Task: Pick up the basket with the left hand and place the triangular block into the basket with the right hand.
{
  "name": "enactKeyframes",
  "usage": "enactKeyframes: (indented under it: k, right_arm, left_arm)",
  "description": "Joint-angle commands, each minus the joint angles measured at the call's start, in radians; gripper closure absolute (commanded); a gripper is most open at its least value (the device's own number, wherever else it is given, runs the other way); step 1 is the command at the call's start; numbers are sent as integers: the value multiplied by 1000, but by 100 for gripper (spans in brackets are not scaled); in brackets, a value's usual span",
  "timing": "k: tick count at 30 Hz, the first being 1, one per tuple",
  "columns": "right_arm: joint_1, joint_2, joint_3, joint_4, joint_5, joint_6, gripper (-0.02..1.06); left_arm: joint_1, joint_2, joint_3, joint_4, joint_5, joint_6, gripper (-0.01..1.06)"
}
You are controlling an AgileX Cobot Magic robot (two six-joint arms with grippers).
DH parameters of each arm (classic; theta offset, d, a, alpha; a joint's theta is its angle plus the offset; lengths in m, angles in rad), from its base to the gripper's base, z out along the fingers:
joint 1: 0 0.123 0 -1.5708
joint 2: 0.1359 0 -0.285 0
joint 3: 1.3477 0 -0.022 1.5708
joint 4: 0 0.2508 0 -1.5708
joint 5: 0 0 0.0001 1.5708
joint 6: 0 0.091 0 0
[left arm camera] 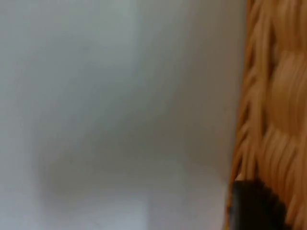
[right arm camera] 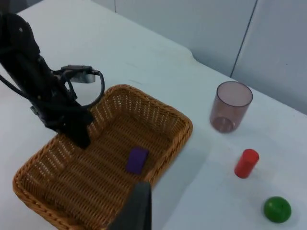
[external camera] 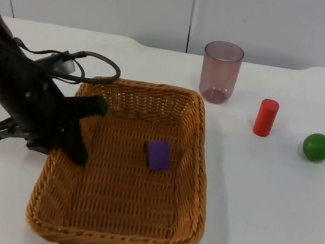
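While left gripper (external camera: 77, 130) fingers straddle basket (external camera: 195, 189) rim, purple block (external camera: 158, 155) inside, cup (external camera: 220, 71) empty.

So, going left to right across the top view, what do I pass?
Left pincer at the basket's left rim → wicker basket → purple block inside it → tinted plastic cup → red cylinder → green ball.

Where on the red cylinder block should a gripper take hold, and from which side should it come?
The red cylinder block stands upright on the white table, apart from the translucent cup and green ball. Probably best: come from above and close across its round sides near the top; both sides are free.
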Motion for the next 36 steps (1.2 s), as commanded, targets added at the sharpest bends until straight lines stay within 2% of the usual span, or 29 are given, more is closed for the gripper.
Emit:
enactKeyframes:
  k: [1, 2, 3, 4, 5, 6, 10, 12, 16, 17, 19, 21, 22, 25, 26, 31, 36]
  right_arm:
    - [4, -3, 2, -19, 11, 3, 15]
    - [4, -3, 2, -22, 14, 3, 15]
    - [4, -3, 2, -22, 14, 3, 15]
    - [4, -3, 2, -22, 14, 3, 15]
    - [4, -3, 2, -22, 14, 3, 15]
    - [4, -3, 2, -22, 7, 3, 15]
    - [4, -19, 2, -54, -1, 3, 15]
    - [4, -26, 2, -66, -3, 3, 15]
    - [4, -66, 2, -93, -24, 6, 15]
    - [4, -66, 2, -93, -24, 6, 15]
    - [4, -88, 2, -100, -37, 6, 15]
    - [4, -114, 2, -103, -47, 6, 15]
    - [4, -114, 2, -103, -47, 6, 15]
    - [4, -152, 2, -103, -49, 6, 15]
    - [4, -152, 2, -103, -49, 6, 15]
    - [4, -202, 44, -101, -47, 6, 15]
    - [4, -259, 137, -101, -66, 6, 15]
  left_arm:
    - [-9, -4, -6, -20, 16, 3, 69]
    - [-9, -4, -6, -12, 20, 3, 53]
    - [-6, -6, -6, 5, 25, 5, 27]
    - [-2, -10, -6, 29, 19, 7, 14]
    - [-2, -10, -6, 29, 19, 7, 14]
    - [3, -20, -6, 60, 12, 7, -1]
    - [72, -116, -6, 213, -13, -30, 0]
    - [93, -162, -6, 234, -12, -46, 0]
    - [164, -396, -6, 252, -11, -53, 0]
    - [164, -396, -6, 252, -11, -53, 0]
    - [167, -526, -6, 254, -11, -35, 0]
    - [148, -661, -6, 247, -16, -24, 0]
    - [148, -661, -6, 247, -16, -24, 0]
    - [65, -850, -1, 247, -12, -21, 0]
    - [65, -850, -1, 247, -12, -21, 0]
    - [-89, -1055, 66, 265, -9, 11, 0]
    - [-130, -1204, 164, 265, -22, 0, 0]
